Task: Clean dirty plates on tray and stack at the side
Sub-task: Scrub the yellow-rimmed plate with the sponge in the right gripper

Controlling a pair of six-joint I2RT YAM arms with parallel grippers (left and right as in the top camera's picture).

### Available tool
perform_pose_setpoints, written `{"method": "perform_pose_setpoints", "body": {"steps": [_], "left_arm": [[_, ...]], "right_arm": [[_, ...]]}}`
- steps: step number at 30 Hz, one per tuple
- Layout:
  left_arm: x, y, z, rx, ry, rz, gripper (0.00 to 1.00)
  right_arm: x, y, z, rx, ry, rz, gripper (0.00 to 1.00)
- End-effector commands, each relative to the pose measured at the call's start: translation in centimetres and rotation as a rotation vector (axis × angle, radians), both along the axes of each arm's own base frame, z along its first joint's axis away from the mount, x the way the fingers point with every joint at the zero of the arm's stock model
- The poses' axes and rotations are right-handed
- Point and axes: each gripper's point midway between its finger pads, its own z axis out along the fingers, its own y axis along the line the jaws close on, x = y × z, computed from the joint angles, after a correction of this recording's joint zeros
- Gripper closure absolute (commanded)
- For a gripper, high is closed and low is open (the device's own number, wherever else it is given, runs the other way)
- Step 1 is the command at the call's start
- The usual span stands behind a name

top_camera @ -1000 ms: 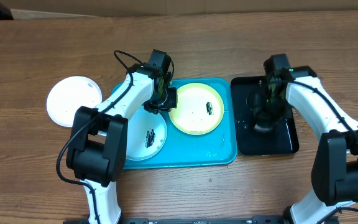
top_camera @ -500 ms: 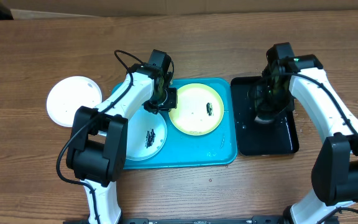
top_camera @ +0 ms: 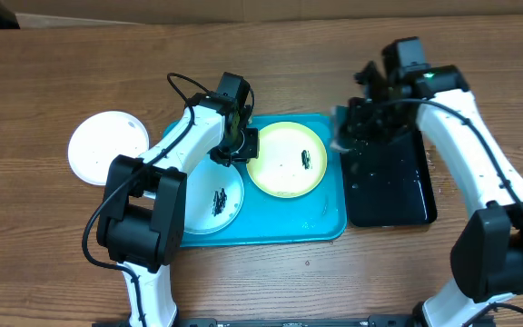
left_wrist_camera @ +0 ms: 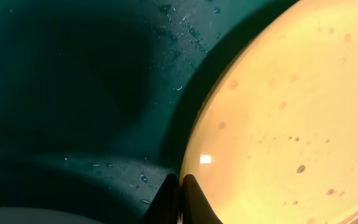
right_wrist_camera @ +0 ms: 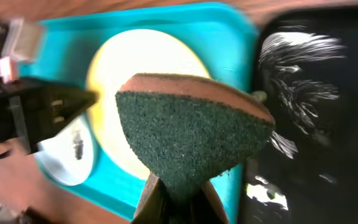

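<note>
The lime-green plate with dark specks lies in the turquoise tray. My left gripper is shut on its left rim; the left wrist view shows the fingers pinched over the plate's edge. The light blue plate with dark specks lies in the tray's front left. The white plate lies on the table left of the tray. My right gripper is shut on a green scouring sponge and holds it above the black tray's left edge.
A black glossy tray with wet streaks stands right of the turquoise tray. The wooden table lies all around.
My right gripper has lifted off the black tray with the sponge and moved up and left, toward the turquoise tray. The left arm has not moved.
</note>
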Motion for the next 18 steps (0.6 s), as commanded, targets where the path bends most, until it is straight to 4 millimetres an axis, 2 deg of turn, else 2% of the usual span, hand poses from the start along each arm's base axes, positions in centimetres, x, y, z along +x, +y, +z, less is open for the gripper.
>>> {"method": "perform_pose_setpoints", "body": {"steps": [1,11,18], "left_arm": [[-0.2,-0.1,0.0,0.01,-0.001,-0.03,0.96],[-0.2,-0.1,0.0,0.009,0.0,-0.031,0.96],[-0.2,-0.1,0.0,0.01,0.0,-0.031,0.96]], "right_arm": [[-0.6,4.1,2.2,0.031,-0.08,0.096,0.96],[-0.5,6.3,-1.1,-0.367,-0.202,0.039,0.96],[-0.2,6.3,-3.6,-0.459,-0.187,0.028,0.96]]}}
